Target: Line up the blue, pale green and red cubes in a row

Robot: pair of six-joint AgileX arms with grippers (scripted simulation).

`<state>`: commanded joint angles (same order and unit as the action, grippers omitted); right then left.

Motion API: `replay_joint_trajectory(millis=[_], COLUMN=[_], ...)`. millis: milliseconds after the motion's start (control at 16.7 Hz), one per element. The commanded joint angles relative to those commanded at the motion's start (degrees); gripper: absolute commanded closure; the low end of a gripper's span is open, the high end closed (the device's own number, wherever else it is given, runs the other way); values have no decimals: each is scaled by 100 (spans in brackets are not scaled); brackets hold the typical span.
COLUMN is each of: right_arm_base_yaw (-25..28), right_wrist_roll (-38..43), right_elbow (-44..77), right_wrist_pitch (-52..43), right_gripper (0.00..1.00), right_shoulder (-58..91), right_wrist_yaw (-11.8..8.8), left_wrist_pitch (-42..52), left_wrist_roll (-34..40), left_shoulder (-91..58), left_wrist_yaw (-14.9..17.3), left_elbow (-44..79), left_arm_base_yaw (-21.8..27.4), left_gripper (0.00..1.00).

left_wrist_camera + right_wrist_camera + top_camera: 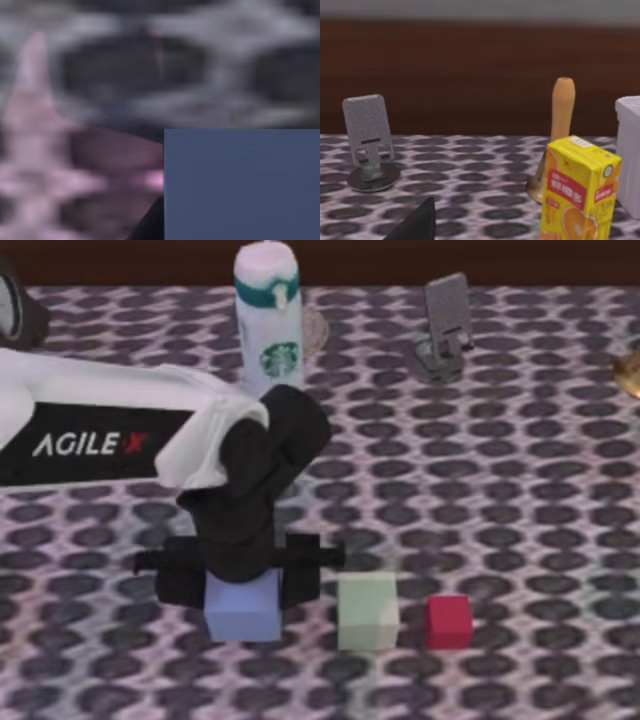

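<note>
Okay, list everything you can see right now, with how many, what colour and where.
blue cube: 1, periwinkle, front, under the left gripper
green cube: 1, pale green, right of blue cube
red cube: 1, red, right of green cube
tumbler: 1, white with teal band, back
phone stand: 1, grey, back right
bell: 1, brass with wooden handle, right wrist view
juice carton: 1, yellow, beside bell
left gripper: 1, black, at blue cube
right arm: not in top view

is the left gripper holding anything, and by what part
Cannot be told: the left gripper sits right over the blue cube, at its rear part, but its fingers are hidden.
</note>
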<state>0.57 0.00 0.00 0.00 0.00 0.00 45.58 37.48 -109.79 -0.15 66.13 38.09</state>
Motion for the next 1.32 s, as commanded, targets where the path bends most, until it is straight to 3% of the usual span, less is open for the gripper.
replay_joint_trajectory(millis=[300,1080,1320], right_arm_base_yaw=[0,0,0], right_wrist_roll=[0,0,0], right_elbow=[0,0,0], right_wrist_pitch=[0,0,0], right_gripper=[0,0,0], right_shoulder=[0,0,0], right_wrist_yaw=[0,0,0], left_wrist_pitch=[-109,-109,-109], left_wrist_roll=[6,6,6], left_shoulder=[-49,-49,-49], left_wrist_yaw=[-3,-3,-3], left_elbow=[-75,-75,-75], left_arm_base_yaw=[1,1,1], left_gripper=[100,2,0])
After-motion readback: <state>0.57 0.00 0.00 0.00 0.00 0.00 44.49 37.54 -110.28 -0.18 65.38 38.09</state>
